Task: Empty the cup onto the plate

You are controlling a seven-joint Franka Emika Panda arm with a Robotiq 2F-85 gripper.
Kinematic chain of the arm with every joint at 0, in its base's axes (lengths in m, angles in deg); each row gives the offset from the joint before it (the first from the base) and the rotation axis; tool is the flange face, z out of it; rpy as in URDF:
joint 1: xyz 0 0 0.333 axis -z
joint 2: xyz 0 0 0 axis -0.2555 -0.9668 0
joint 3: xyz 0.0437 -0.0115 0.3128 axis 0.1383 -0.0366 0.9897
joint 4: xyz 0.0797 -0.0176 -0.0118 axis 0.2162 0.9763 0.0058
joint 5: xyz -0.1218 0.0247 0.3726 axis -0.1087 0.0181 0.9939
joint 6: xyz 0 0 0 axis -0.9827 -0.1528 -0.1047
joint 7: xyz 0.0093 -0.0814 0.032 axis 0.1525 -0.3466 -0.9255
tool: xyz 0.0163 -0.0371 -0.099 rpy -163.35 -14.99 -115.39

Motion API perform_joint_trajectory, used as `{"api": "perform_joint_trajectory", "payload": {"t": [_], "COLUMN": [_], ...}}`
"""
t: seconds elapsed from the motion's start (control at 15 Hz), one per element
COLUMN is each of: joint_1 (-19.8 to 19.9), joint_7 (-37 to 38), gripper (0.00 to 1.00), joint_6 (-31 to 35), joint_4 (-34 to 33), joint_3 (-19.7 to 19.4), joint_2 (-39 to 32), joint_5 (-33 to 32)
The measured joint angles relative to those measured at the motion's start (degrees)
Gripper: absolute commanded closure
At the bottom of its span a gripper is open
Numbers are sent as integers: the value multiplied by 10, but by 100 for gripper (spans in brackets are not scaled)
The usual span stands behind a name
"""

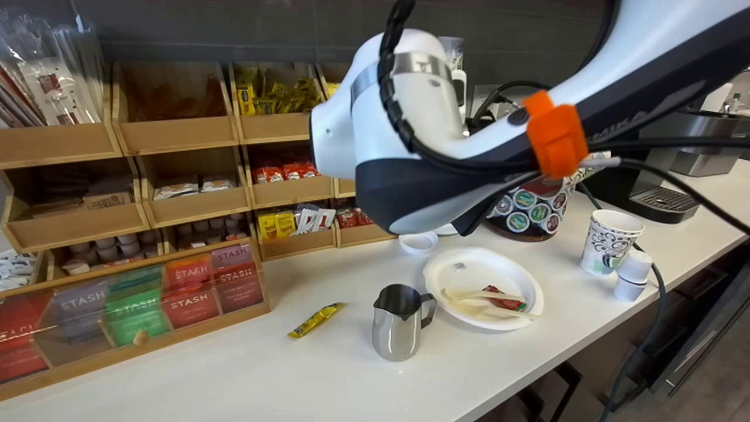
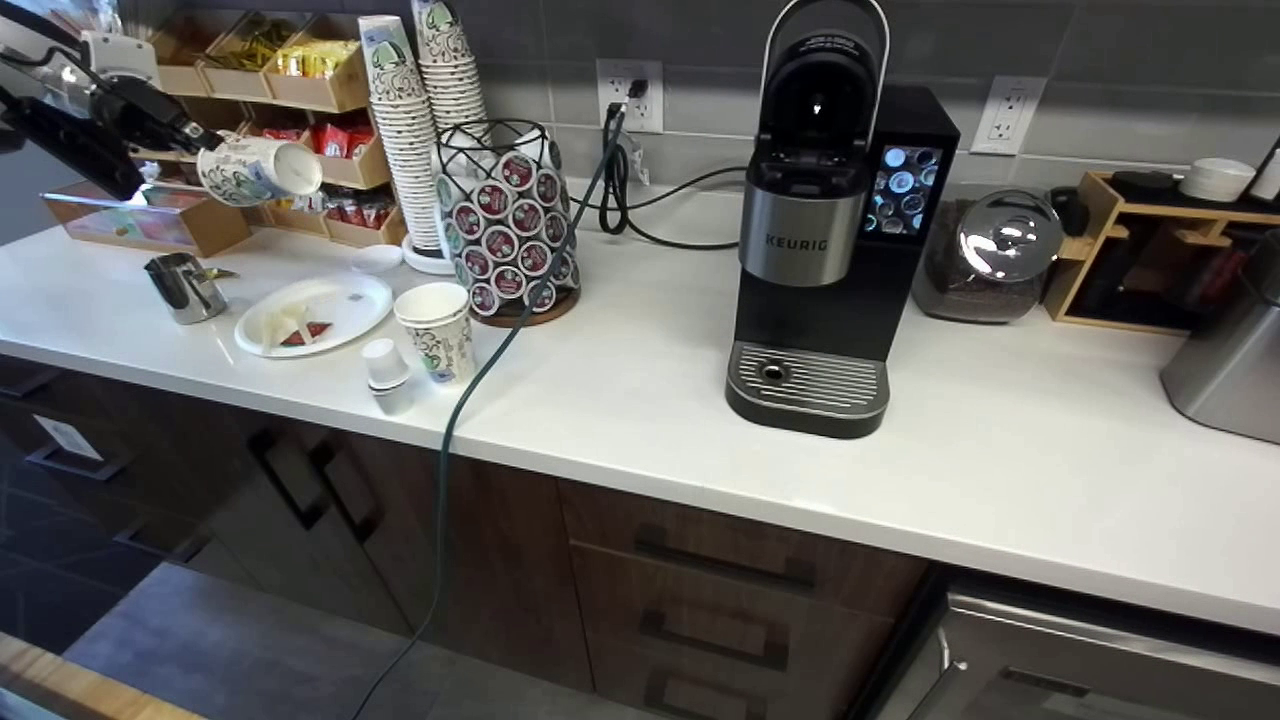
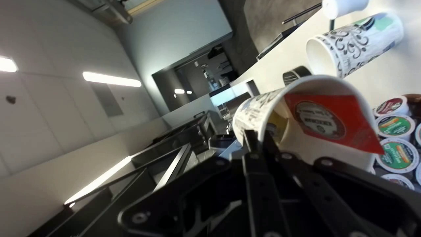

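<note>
My gripper point(image 3: 258, 140) is shut on the wall of the patterned paper cup point(image 3: 255, 113) at its rim, one finger inside and one outside. The cup is in the air, lying about on its side, in an exterior view point(image 2: 235, 170); its base points away from the gripper point(image 2: 200, 140). A red packet point(image 3: 324, 120) and a yellow packet point(image 3: 279, 124) show inside it. The white plate is on the counter in both exterior views point(image 1: 439, 258) point(image 2: 365, 305). A red packet point(image 1: 505, 299) and pale sticks point(image 1: 483, 294) lie on it. The arm hides gripper and cup in an exterior view.
A steel pitcher point(image 1: 397, 328) stands beside the plate, with a yellow packet point(image 1: 315, 320) nearby. Nested patterned cups point(image 2: 440, 335) and small white cups point(image 2: 387, 375) stand near the counter edge. A pod rack point(image 2: 510, 235), tall cup stacks point(image 2: 405, 150) and wooden bins point(image 1: 176, 132) stand behind.
</note>
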Motion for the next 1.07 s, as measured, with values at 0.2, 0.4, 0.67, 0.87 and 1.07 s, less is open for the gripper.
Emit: {"api": "perform_joint_trajectory", "payload": {"t": [0.2, 0.4, 0.67, 0.87, 1.07], "joint_1": [-23, -42, -34, -11, 16], "joint_7": [-89, -167, -213, -207, -183], "gripper": [99, 99, 99, 99, 99], "joint_6": [-19, -19, -2, 12, 25], "joint_4": [-57, -98, -139, -154, -148], "joint_3": [-15, -38, -34, -18, 3], "joint_2": [-54, -87, -98, -75, -30], "joint_5": [-79, -124, -105, -56, 5]}}
